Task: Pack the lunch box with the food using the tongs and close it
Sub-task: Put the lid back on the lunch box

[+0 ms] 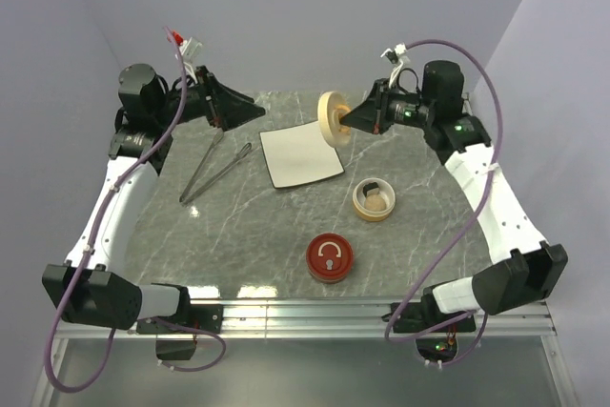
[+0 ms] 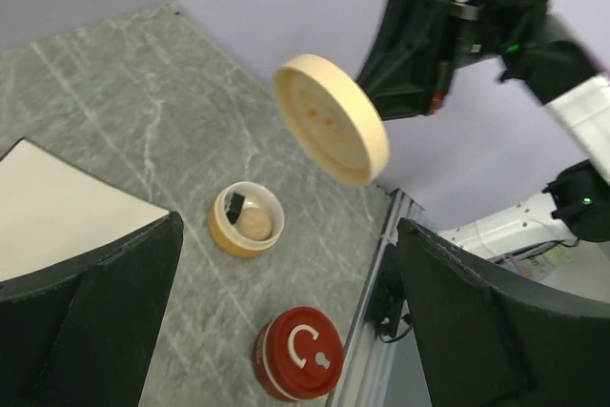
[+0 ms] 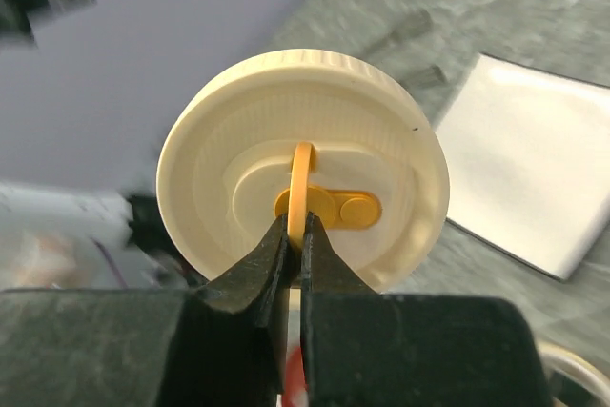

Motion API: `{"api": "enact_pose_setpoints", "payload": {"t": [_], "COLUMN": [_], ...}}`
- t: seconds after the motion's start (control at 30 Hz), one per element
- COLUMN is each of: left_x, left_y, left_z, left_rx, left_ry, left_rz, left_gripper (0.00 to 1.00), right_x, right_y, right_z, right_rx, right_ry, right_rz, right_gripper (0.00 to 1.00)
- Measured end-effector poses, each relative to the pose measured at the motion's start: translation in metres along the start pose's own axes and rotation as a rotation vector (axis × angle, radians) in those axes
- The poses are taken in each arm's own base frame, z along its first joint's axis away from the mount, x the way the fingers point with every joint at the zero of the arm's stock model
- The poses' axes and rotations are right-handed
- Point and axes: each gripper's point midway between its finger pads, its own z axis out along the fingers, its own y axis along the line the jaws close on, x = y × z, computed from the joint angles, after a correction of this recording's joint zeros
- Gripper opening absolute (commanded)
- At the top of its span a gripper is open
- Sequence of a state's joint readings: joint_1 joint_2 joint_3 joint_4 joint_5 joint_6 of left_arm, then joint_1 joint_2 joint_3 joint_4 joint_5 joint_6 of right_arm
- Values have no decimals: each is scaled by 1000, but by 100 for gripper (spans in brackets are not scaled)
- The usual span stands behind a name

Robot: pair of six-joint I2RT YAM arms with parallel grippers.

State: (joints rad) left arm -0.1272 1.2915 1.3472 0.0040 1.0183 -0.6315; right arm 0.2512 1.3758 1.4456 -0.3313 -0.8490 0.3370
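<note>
Two hands: my right hand point(image 3: 294, 228) is clamping the cream lid point(image 3: 391, 131) by its ring point(image 3: 301, 173) (held on edge); my left hand point(image 2: 288, 226) is gaping apart.

The white plate point(image 3: 534, 178) runs off the right wrist view's edge, and everything behind the cream lid point(image 3: 381, 131) is blurred.

Noted left gripper point(image 1: 250, 110) spread wide and empty, raised just left of white plate point(image 1: 300, 161). Found right gripper point(image 3: 294, 235) pinched tight on cream lid point(image 3: 303, 188) ring, raised over plate's far right corner. Recorded both arms reaching forward.
</note>
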Motion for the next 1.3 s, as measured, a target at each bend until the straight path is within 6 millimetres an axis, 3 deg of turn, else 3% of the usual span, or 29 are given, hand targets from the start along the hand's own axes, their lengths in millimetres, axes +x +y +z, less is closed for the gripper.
{"api": "enact_pose_setpoints", "payload": {"t": [0.13, 0.27, 0.5, 0.63, 0.8, 1.0, 1.3], "left_x": [4, 20, 45, 51, 56, 48, 49], "left_y": [11, 28, 48, 53, 50, 40, 48], "left_z": [-6, -15, -31, -39, -55, -66, -66], "left_rx": [-76, -168, -283, -331, -394, -416, -426], "left_ry": [31, 79, 168, 188, 193, 164, 170], "left_rz": [37, 59, 114, 143, 183, 241, 220], "left_gripper": [99, 99, 99, 100, 99, 100, 99], "right_x": [14, 33, 80, 102, 140, 177, 176], "right_y": [0, -16, -74, -92, -113, -140, -162], "right_z": [-25, -43, -68, -82, -85, -87, -69], "right_rx": [53, 112, 222, 222, 155, 49, -14], "right_ry": [161, 333, 643, 780, 954, 1081, 1060], "right_rz": [-189, -306, -469, -584, -727, -884, -1091], "right_gripper": [0, 0, 0, 0, 0, 0, 0]}}
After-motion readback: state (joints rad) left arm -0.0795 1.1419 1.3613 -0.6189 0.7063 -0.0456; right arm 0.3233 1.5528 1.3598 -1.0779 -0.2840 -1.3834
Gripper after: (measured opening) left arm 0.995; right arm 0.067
